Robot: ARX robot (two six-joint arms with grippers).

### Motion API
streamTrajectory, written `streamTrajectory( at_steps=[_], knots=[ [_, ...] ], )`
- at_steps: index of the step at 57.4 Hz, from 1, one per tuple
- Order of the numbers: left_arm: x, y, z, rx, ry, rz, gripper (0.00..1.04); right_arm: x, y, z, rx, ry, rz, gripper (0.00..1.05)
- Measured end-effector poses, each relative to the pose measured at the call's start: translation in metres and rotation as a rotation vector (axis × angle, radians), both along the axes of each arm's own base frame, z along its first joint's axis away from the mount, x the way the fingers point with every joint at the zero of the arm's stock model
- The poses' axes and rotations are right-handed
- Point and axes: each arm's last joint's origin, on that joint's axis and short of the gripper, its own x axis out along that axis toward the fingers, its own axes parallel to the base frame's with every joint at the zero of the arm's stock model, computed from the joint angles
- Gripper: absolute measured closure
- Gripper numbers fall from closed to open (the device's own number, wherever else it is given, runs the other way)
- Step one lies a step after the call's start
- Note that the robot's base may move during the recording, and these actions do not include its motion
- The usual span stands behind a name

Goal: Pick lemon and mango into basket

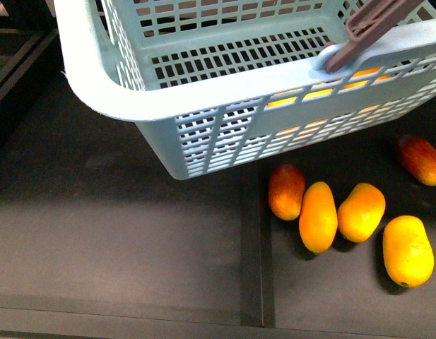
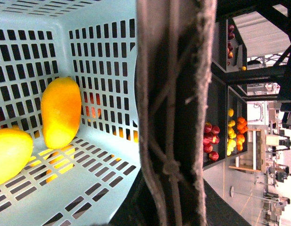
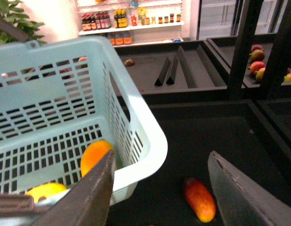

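Observation:
The turquoise basket (image 1: 225,106) hangs tilted over the dark shelf, its brown handle (image 1: 373,25) at the upper right. In the left wrist view the handle (image 2: 171,117) crosses close to the lens. My left gripper is shut on it, its fingers hidden. Inside the basket (image 2: 103,42) lie an orange mango (image 2: 61,112) and a yellow fruit (image 2: 8,155), probably the lemon. My right gripper (image 3: 159,188) is open beside the basket's rim (image 3: 145,127), above a red-orange mango (image 3: 199,199). Several mangoes lie on the shelf, the nearest to the basket red-orange (image 1: 286,191) and orange (image 1: 318,216).
More mangoes lie at the right (image 1: 361,212), (image 1: 408,251), (image 1: 420,159). A raised divider (image 1: 263,268) splits the shelf floor. Other shelves hold red and yellow fruit (image 2: 211,141), (image 3: 256,61). Black shelf posts (image 3: 242,47) stand behind.

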Motion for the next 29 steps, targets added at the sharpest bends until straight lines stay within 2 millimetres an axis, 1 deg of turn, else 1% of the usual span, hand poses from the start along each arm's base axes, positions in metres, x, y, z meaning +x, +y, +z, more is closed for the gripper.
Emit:
streamTrajectory(
  at_steps=[4, 5, 6, 11, 13, 14, 18, 22, 28, 29],
  knots=[
    [0.000, 0.000, 0.000, 0.003, -0.003, 0.003, 0.99, 0.000, 0.002, 0.001, -0.012, -0.006, 0.012, 0.24],
    [0.000, 0.000, 0.000, 0.004, -0.004, 0.003, 0.99, -0.001, 0.002, 0.001, -0.011, -0.008, 0.010, 0.22],
    [0.000, 0.000, 0.000, 0.004, -0.004, 0.003, 0.99, -0.001, 0.002, 0.001, -0.012, -0.009, 0.009, 0.23],
    [0.000, 0.000, 0.000, 0.003, -0.003, 0.003, 0.99, -0.005, 0.002, -0.002, -0.019, -0.021, 0.004, 0.37],
    [0.000, 0.000, 0.000, 0.003, -0.003, 0.003, 0.99, -0.009, 0.002, -0.007, -0.024, -0.023, 0.005, 0.45],
    [0.000, 0.000, 0.000, 0.003, -0.003, 0.003, 0.99, -0.010, 0.002, -0.008, -0.025, -0.022, 0.005, 0.47],
    [0.000, 0.000, 0.000, 0.002, -0.002, 0.001, 0.99, -0.015, 0.002, -0.017, -0.027, -0.016, 0.005, 0.61],
    [0.000, 0.000, 0.000, 0.002, -0.002, 0.000, 0.99, -0.022, 0.002, -0.027, -0.028, -0.014, 0.005, 0.79],
    [0.000, 0.000, 0.000, 0.002, -0.002, 0.000, 0.99, -0.029, 0.002, -0.035, -0.030, -0.021, 0.005, 1.03],
    [0.000, 0.000, 0.000, 0.002, -0.002, 0.000, 0.99, -0.030, 0.002, -0.035, -0.034, -0.021, 0.005, 1.03]
  ],
)
